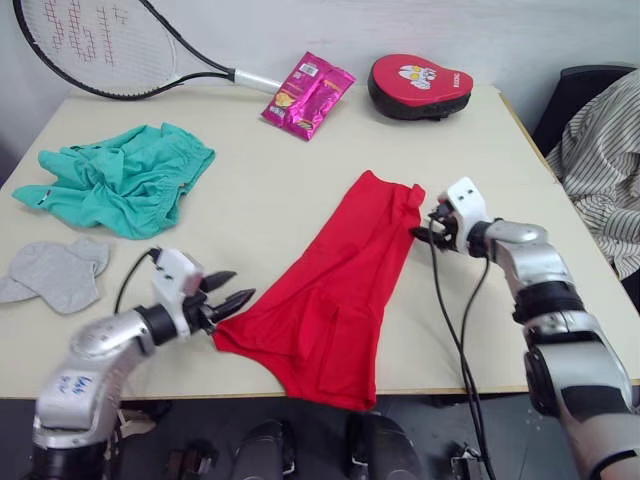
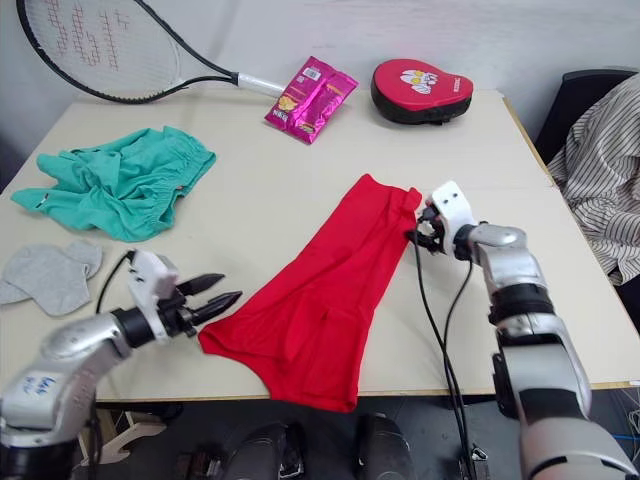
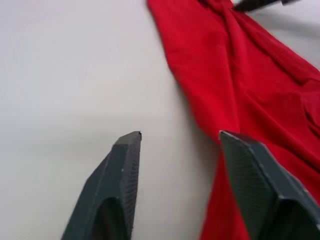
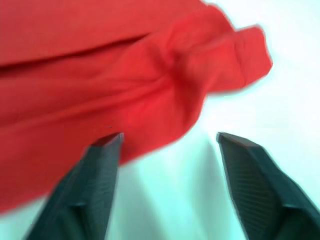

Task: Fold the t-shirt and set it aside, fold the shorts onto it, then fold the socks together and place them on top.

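Observation:
The red t-shirt point(image 1: 335, 290) lies as a long narrow strip, slanting from the table's middle right to its front edge, which its near end slightly overhangs. My left gripper point(image 1: 240, 287) is open just left of the shirt's near left corner, and one finger point(image 3: 250, 175) sits over the red cloth edge. At the shirt's far right end point(image 4: 200, 65) my right gripper point(image 1: 428, 228) stands open, holding nothing. The teal shorts point(image 1: 125, 178) lie crumpled at the table's left. The grey socks point(image 1: 60, 270) rest flat nearer the front left.
A tennis racket point(image 1: 100, 45), a pink packet point(image 1: 308, 92) and a red padded mitt point(image 1: 420, 85) line the table's far side. A black cable point(image 1: 458, 330) hangs from my right arm across the table. Striped cloth point(image 1: 605, 170) drapes a chair at the right.

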Robot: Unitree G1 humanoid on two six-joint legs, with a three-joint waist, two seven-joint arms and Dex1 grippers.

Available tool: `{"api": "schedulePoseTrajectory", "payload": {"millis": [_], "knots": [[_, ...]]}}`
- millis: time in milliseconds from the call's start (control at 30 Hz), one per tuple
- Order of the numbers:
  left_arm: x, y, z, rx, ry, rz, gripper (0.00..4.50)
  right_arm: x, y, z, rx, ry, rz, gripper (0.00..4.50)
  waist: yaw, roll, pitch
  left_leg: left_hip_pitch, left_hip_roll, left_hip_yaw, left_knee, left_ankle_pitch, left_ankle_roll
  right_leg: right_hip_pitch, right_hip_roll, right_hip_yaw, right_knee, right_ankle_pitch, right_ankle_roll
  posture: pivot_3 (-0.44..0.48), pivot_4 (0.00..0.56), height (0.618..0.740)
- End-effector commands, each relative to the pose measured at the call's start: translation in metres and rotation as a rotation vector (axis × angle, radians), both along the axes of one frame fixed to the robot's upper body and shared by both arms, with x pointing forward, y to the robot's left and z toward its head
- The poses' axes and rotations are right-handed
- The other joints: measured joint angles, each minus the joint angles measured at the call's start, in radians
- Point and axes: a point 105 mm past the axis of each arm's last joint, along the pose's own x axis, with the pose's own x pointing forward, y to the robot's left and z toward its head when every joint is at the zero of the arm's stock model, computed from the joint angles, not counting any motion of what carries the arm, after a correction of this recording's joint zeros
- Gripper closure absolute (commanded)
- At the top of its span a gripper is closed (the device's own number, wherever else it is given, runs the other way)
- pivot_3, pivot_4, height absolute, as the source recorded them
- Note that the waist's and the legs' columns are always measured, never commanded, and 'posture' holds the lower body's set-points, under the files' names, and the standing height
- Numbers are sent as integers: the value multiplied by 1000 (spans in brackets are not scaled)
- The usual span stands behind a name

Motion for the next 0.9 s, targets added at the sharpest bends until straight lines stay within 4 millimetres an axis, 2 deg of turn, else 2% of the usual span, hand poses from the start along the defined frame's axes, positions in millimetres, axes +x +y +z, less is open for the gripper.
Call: {"api": "schedulePoseTrajectory", "payload": {"millis": [33, 67, 167, 267, 333, 400, 533, 633, 800, 900], "knots": [[4, 0, 17, -55, 17, -90, 349, -33, 17, 23, 88, 24, 99, 25, 3, 0, 0, 0, 0, 0, 0, 0, 0, 0, 0, 0, -1, 0, 0, 0, 150, 740], [11, -2, 22, -69, 18, -110, 33, -50, 22, 19, 115, 73, 136, 0, 4, 1, 0, 0, 0, 0, -1, 0, 0, 0, 0, -1, -1, 0, 0, 0, 150, 740], [37, -13, 27, -49, 19, -150, 9, -100, 44, 8, 168, 209, 250, 0, 13, 1, 1, 0, 0, -1, -2, 0, -1, 0, 0, -2, -3, 0, 0, 0, 150, 740], [63, -31, 27, -19, 8, -175, 9, -136, 62, -5, 170, 298, 315, 0, 27, 1, 1, 0, -1, -1, -3, 0, -2, 0, 0, -2, -3, 0, 0, 0, 150, 740], [88, -69, 11, 3, 54, -249, 9, -161, 77, -20, 194, 373, 344, 0, 34, 0, 0, 0, -1, -1, -3, -1, -4, 0, 0, -2, -3, 1, 0, 0, 150, 740], [105, -92, 5, 10, 64, -257, 9, -169, 81, -26, 194, 401, 322, 0, 45, -1, 0, 0, -3, -2, -2, 0, -2, 1, 0, -4, -4, 2, 0, 0, 150, 740], [128, -117, -5, 58, 54, -233, 9, -181, 90, -33, 189, 448, 329, 0, 30, -2, 0, -3, -3, 0, -3, 1, 4, 0, 0, -2, -11, 6, 3, 0, 150, 740], [136, -132, -13, 92, 60, -229, 9, -190, 100, -37, 205, 477, 350, 0, 31, -2, -1, -3, -3, 0, -5, 1, 4, 0, 0, -4, -13, 7, 3, 0, 150, 740], [140, -148, -20, 114, 73, -239, 9, -194, 109, -42, 213, 490, 350, 0, 31, -3, -1, -3, -3, 0, -3, 1, 5, 2, 0, -5, -13, 7, 3, 0, 150, 740], [137, -158, -24, 131, 85, -271, 632, -192, 111, -44, 216, 486, 333, 628, 31, -4, -2, -2, -4, -1, -3, 1, 7, 3, -1, -5, -13, 8, 4, 0, 150, 740]]}}
